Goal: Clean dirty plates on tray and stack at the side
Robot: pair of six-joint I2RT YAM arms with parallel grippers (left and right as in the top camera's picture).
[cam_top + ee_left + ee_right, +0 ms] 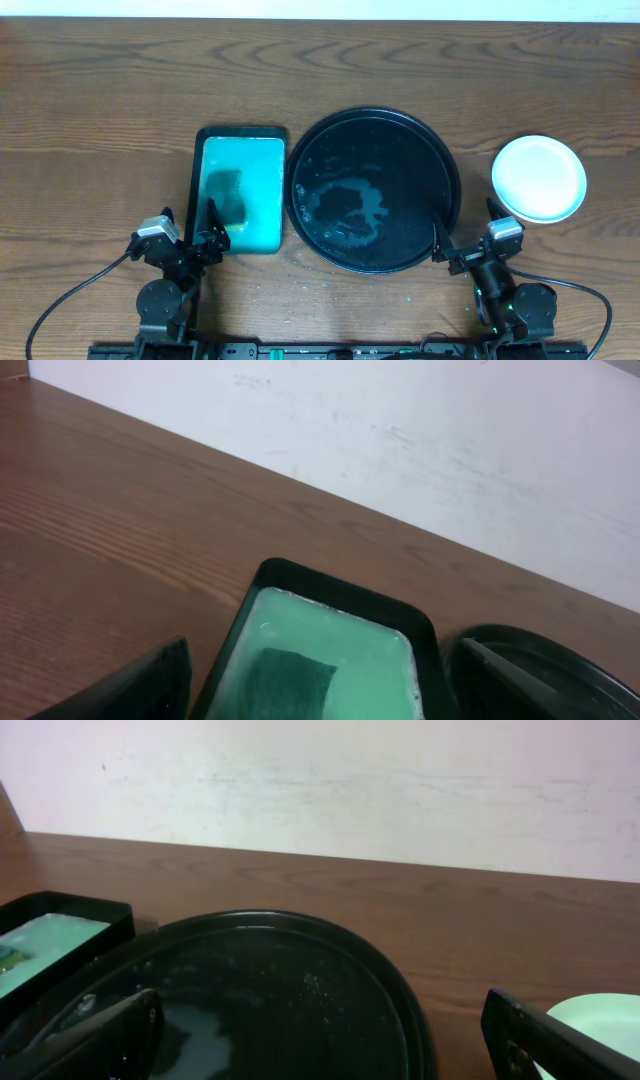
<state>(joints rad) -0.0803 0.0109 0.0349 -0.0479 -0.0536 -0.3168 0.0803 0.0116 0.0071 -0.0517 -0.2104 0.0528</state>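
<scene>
Black and compact, your left gripper (pixel 190 222) is hovering low at the near edge of the table (pixel 100 90), its jaws spread wide and gripping nothing. The left wrist view is showing one finger at each lower corner with open space between.

Just ahead of it, the rectangular teal tray (pixel 196 190) is holding pale green liquid, and the dark sponge (pixel 225 195) is lying in its near half, apart from both grippers.

Moving right, the round black tray (pixel 410 140) is sitting just beside the teal one, their rims almost touching. You are looking at a tray carrying no plates at all, only a cloudy wet film (pixel 345 205) pooling near its middle.

Your right gripper (pixel 465 235) is waiting at the tray's near right rim, jaws likewise spread and empty.

Furthest right, the plates (pixel 538 178) are resting on the bare wood, well clear of the black tray, looking white and free of smears from above. From above it is reading as one disc, so you cannot count how many are stacked.

You appear to be closing out the job, stacking done. The next move is calling for little: confirming that the stack is complete and keeping both arms clear of it.
</scene>
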